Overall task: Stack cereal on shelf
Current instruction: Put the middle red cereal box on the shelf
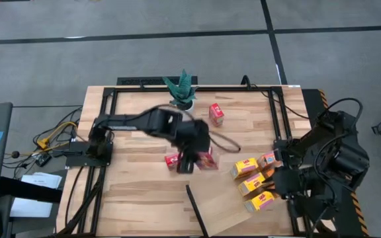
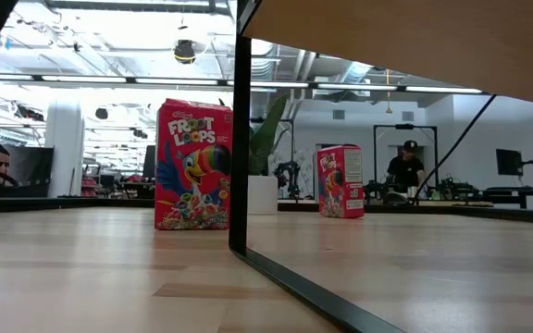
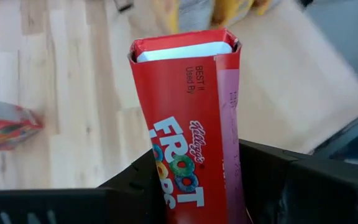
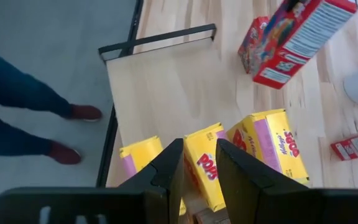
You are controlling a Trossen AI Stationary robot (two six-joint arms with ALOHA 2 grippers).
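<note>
My left gripper (image 1: 196,158) is over the table's middle, shut on a red cereal box (image 3: 185,124) held in the air. A second red box (image 2: 192,166) stands on its base on the tabletop, and a third (image 2: 340,180) stands by the plant. My right gripper (image 4: 201,162) is at the right end of the shelf (image 4: 166,87), a pale board with a dark edge. It is shut on the middle one (image 4: 204,165) of three yellow boxes in a row there. An orange box (image 1: 268,159) stands beside them. My left gripper pinches the red box between its two fingers, one on each broad face (image 3: 231,165), at the end nearest the wrist. The box runs out along the fingers, its flap end (image 3: 185,46) farthest away. It is lifted clear of the table and tilted. My right gripper pinches the yellow box by its two broad faces (image 4: 188,165), slanting down from the table's right. The box's top (image 4: 204,134) reaches past the fingertips. The fingers hide its lower end, so whether it rests on the shelf does not show.
A green plant in a white pot (image 1: 182,92) stands at the table's far middle. The shelf's dark post (image 2: 239,139) rises near the table's front edge. Bare shelf board lies left of the yellow boxes. A person's legs (image 4: 23,118) show on the floor beyond the shelf.
</note>
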